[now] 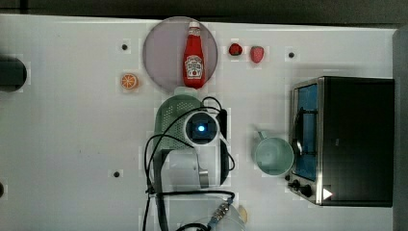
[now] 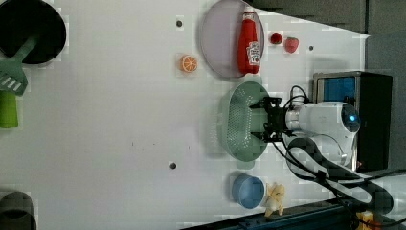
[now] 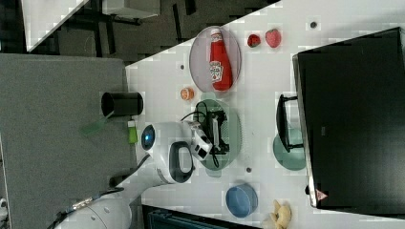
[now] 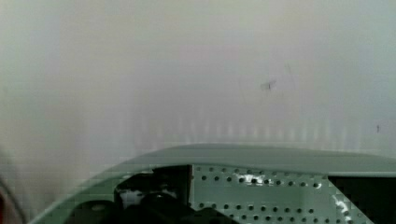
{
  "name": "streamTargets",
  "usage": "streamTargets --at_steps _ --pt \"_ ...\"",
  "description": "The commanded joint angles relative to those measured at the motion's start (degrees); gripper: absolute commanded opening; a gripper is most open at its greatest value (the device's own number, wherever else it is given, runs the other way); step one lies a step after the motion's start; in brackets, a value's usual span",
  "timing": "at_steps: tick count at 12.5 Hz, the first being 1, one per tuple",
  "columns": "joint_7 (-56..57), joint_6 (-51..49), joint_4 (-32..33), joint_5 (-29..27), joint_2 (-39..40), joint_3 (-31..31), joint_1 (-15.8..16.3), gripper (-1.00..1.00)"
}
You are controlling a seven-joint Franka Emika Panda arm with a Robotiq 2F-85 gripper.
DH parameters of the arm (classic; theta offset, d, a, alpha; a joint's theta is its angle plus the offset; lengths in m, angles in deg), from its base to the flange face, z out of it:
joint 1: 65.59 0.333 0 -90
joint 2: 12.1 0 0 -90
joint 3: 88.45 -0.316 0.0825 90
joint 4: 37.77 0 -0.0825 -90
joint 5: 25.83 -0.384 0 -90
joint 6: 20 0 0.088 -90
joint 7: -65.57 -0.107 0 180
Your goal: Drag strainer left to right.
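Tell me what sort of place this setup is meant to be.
Probably a lab tabletop staged as a mock kitchen: a white table with bolt holes carrying a toaster oven, a ketchup bottle lying on a plate, a strainer and toy fruit, with the robot arm reaching over the strainer.

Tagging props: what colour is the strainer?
Pale mint green, with small holes; the strainer shows best in the left view.

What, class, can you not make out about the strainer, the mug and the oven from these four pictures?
- Strainer, top view: the arm's wrist housing covers most of its bowl.
- Whether the gripper touches the strainer's floor: left view looks from above, so contact is unclear.
- Mug, right view: partly hidden behind the toaster oven.
- Oven label, top view: too small to read.
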State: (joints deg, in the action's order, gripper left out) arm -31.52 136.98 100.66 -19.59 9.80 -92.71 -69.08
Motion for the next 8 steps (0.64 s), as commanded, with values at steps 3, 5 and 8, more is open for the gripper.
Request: streamTargets --at_steps 3,5,8 --pt "8.17 -0.66 -0.85 -1.19 -0.26 4.7 -1.79 1.0" --pt "11.42 -0.58 -0.9 -1.19 -0.26 6.85 -1.81 1.0" --pt "11.57 -0.58 -0.87 -1.19 -0.27 9.18 -1.83 1.0"
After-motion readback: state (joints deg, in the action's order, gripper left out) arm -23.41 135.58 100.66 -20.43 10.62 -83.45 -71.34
